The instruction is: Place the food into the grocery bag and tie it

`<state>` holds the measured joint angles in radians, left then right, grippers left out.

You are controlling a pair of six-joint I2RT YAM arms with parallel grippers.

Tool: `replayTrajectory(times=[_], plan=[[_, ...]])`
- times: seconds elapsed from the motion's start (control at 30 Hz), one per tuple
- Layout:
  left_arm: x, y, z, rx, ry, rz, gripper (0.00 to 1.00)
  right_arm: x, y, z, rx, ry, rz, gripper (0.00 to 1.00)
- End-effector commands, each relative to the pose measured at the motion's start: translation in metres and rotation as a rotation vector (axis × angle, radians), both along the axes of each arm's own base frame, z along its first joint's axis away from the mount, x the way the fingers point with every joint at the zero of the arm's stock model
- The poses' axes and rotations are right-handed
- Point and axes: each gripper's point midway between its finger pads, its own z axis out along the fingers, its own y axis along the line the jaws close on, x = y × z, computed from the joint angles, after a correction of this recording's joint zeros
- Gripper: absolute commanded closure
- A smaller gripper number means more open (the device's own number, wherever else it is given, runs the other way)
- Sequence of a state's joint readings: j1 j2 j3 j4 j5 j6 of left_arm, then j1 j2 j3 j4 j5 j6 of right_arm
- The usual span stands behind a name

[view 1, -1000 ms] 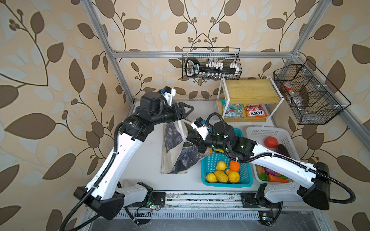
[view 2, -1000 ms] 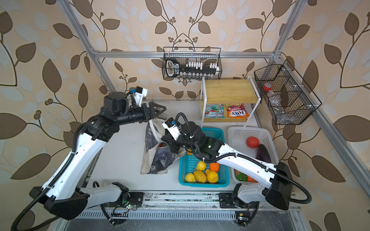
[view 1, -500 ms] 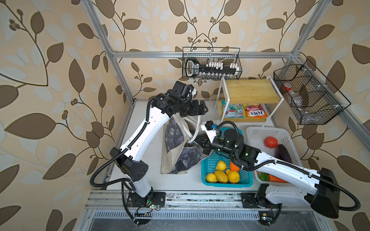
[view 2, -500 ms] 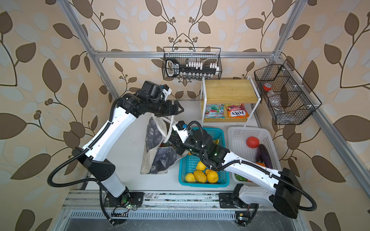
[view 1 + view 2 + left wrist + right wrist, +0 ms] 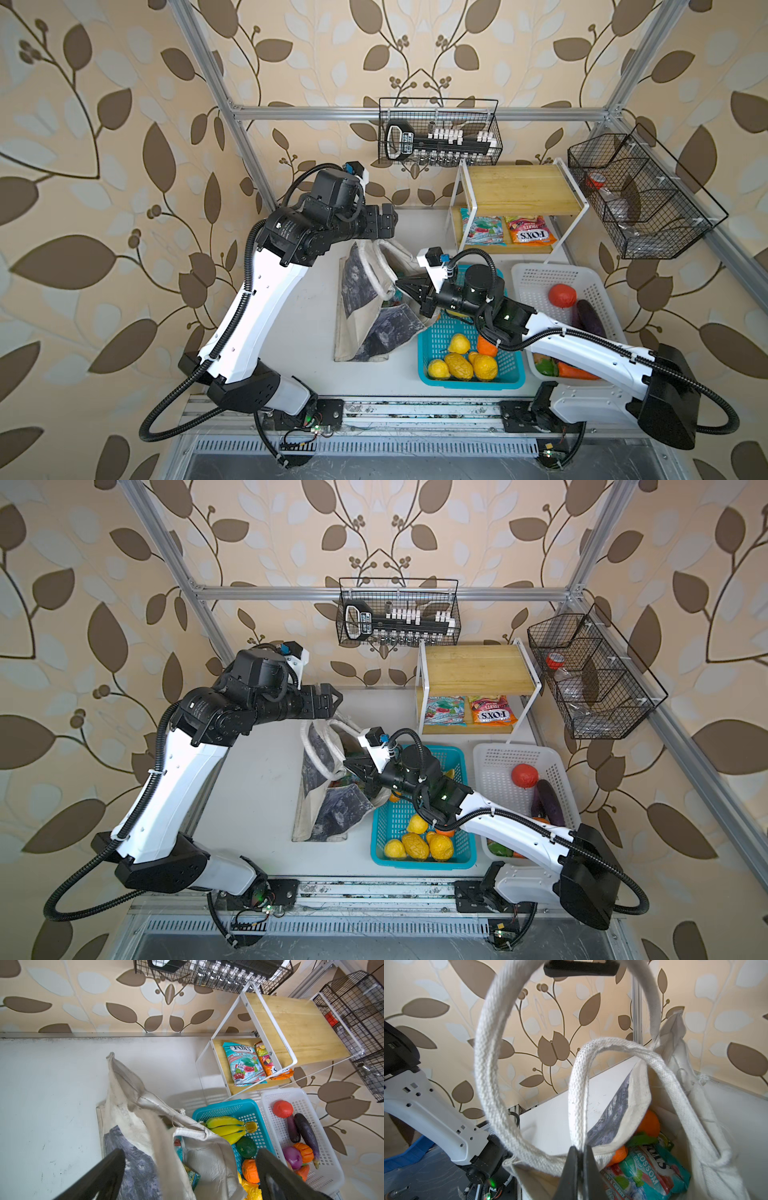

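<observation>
Right gripper [image 5: 578, 1151]: pinched shut on one white handle [image 5: 576, 1093] of the grocery bag [image 5: 357, 286], which stands mid-table beside the blue basket [image 5: 469, 384]. Best held taut while threading the second loop [image 5: 483, 1064] (slack webbing slips, I judge). Packet inside [image 5: 652, 1169]: "BLOSSOM", "CANDY". Left gripper [image 5: 384, 222]: spread wide above the bag's far end. Orange shelf packet [image 5: 530, 235]: "FOX'S".

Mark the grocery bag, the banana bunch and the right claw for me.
grocery bag [image 5: 357, 286]: a top view, marbled print panel.
banana bunch [image 5: 226, 1129]: left wrist view, middle banana.
right claw [image 5: 580, 1148]: right wrist view, between its tips.
</observation>
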<state>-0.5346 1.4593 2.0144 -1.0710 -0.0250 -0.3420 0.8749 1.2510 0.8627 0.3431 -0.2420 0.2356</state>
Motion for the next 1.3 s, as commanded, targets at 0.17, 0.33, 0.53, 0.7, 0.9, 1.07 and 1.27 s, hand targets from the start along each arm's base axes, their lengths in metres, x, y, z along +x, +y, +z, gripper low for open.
replayTrajectory(times=[0.17, 0.33, 0.53, 0.7, 0.9, 1.07, 1.27], plan=[[0.027, -0.059, -0.053, 0.154, 0.237, -0.135, 0.22, -0.009, 0.009, 0.007, 0.027, -0.05, 0.069, 1.0], [0.043, -0.08, -0.035, 0.017, 0.151, -0.117, 0.18, -0.001, 0.0, -0.011, -0.015, -0.034, 0.016, 1.0], [0.046, -0.114, -0.072, 0.045, 0.264, -0.176, 0.15, -0.009, 0.006, 0.002, 0.006, -0.108, 0.054, 1.0], [0.053, -0.115, -0.091, 0.12, 0.262, -0.204, 0.12, -0.008, 0.008, 0.01, 0.038, -0.13, 0.063, 1.0], [0.055, -0.064, -0.102, 0.389, 0.214, -0.107, 0.01, -0.01, 0.004, 0.019, 0.088, -0.154, 0.063, 1.0], [0.049, -0.052, -0.068, 0.345, 0.101, -0.115, 0.01, -0.009, -0.006, 0.031, 0.172, -0.175, 0.028, 1.0], [0.054, -0.004, -0.04, 0.503, 0.042, 0.077, 0.01, -0.006, -0.012, 0.037, 0.18, -0.195, -0.002, 1.0]])
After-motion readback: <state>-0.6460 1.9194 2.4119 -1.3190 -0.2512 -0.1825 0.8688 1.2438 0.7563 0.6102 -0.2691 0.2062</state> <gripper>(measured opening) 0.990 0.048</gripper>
